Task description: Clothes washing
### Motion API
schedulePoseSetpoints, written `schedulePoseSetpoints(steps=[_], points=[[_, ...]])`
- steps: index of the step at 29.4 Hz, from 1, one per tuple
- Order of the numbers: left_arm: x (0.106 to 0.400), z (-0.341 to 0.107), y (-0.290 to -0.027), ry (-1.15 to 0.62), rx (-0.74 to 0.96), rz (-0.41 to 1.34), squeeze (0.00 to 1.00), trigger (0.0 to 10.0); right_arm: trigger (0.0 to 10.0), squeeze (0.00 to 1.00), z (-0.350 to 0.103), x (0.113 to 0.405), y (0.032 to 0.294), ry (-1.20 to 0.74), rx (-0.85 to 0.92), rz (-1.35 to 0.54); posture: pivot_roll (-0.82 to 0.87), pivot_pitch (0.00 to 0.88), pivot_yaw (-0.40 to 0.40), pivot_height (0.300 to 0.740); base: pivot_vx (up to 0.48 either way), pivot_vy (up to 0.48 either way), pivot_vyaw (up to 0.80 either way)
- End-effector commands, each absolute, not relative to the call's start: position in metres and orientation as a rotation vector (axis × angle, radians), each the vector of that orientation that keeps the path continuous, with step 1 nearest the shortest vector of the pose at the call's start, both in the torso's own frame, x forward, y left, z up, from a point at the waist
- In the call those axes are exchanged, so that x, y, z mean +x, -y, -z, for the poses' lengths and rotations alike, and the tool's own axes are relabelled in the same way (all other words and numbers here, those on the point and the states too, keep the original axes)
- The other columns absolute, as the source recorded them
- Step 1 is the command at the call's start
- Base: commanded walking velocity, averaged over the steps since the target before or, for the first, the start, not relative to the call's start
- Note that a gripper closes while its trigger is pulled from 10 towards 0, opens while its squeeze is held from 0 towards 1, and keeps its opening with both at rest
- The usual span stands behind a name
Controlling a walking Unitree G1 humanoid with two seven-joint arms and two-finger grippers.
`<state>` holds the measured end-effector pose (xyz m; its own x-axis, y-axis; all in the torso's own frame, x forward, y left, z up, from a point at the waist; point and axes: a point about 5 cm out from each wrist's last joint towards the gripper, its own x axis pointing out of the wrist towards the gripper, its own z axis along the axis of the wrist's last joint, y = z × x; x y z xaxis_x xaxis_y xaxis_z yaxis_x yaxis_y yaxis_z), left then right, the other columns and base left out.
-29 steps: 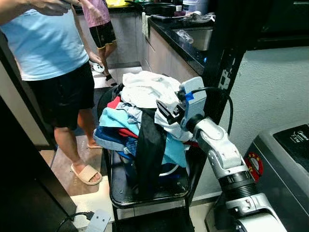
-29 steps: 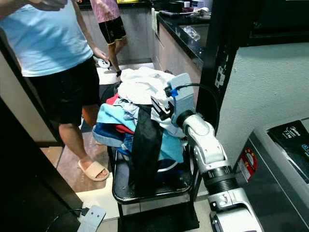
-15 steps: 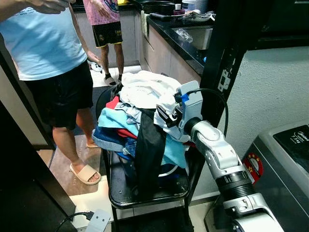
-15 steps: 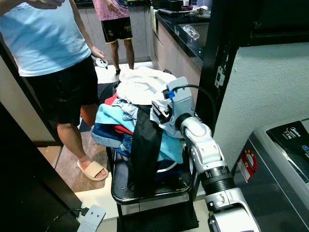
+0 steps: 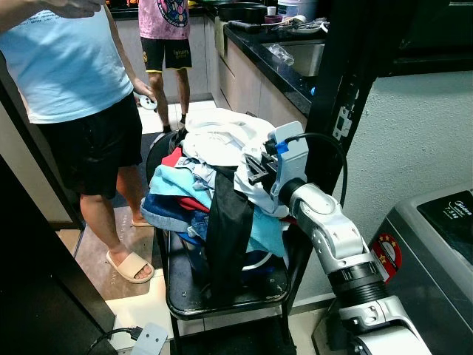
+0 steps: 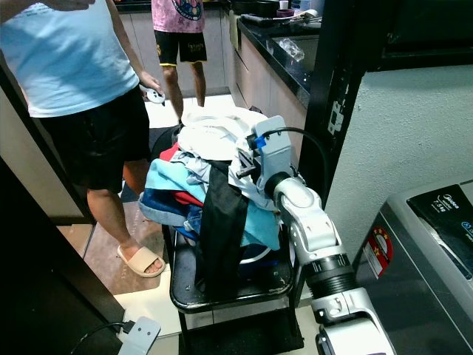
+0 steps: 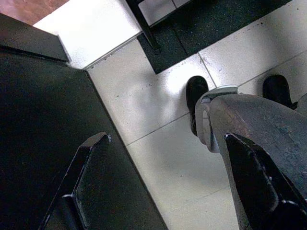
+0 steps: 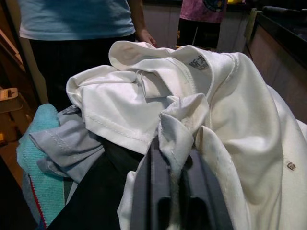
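Washer [image 5: 436, 244]: lower right of the head view, lid down
My right gripper [image 5: 255, 168]: clenched on a fold of the white shirt [image 8: 144, 96], mid-frame
My left gripper [image 7: 158, 191]: slack, fingers apart over the floor
Pile [image 5: 199, 200]: centre, heaped on the black chair [image 5: 222, 292]
Handling: soft, light, likely snags on neighbours; pinch a thick fold
Change: my gripper has edged deeper; far person [image 5: 166, 29] stepped nearer

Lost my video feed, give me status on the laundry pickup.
Right gripper at the clothes pile, jaws shut on white shirt. Left gripper idle, jaws open over floor. Person standing beside the pile.
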<state>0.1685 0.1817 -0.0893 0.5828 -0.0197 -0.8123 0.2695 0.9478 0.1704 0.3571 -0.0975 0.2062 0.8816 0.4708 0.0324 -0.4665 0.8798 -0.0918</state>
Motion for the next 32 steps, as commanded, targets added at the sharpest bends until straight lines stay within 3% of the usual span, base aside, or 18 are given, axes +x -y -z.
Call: schedulePoseSetpoints(steps=[1,4,9,10,24,27,32], points=[[0.166,0.09,-0.184,-0.948,0.308,0.18,0.0,10.0,0.0,0.0,-0.215,0.356,0.095,0.099,-0.061,-0.505,0.09,0.031,-0.033,0.74,0.0,0.0,0.0],[0.166,0.09,-0.184,-0.948,0.31,0.182,0.0,10.0,0.0,0.0,-0.224,0.353,0.09,0.156,-0.031,-0.552,0.09,0.03,-0.034,0.74,0.0,0.0,0.0],[0.168,0.09,-0.184,-0.946,0.312,0.184,0.0,10.0,0.0,0.0,-0.274,0.344,0.086,0.386,0.197,-0.611,0.09,0.025,-0.04,0.74,0.0,0.0,0.0],[0.168,0.09,-0.183,-0.945,0.311,0.186,0.0,10.0,0.0,0.0,-0.297,0.342,0.092,0.473,0.299,-0.607,0.09,0.022,-0.043,0.74,0.0,0.0,0.0],[0.168,0.09,-0.182,-0.944,0.305,0.181,0.0,10.0,0.0,0.0,-0.379,0.327,0.12,0.749,0.591,-0.644,0.1,0.021,-0.044,0.74,0.0,0.0,0.0],[0.169,0.089,-0.182,-0.944,0.302,0.176,0.0,10.0,0.0,0.0,-0.422,0.315,0.153,0.902,0.744,-0.634,0.1,0.014,-0.045,0.74,0.0,0.0,0.0],[0.17,0.089,-0.182,-0.942,0.299,0.173,0.0,10.0,0.0,0.0,-0.445,0.305,0.179,1.005,0.798,-0.623,0.1,0.011,-0.044,0.74,0.0,0.0,0.0]])
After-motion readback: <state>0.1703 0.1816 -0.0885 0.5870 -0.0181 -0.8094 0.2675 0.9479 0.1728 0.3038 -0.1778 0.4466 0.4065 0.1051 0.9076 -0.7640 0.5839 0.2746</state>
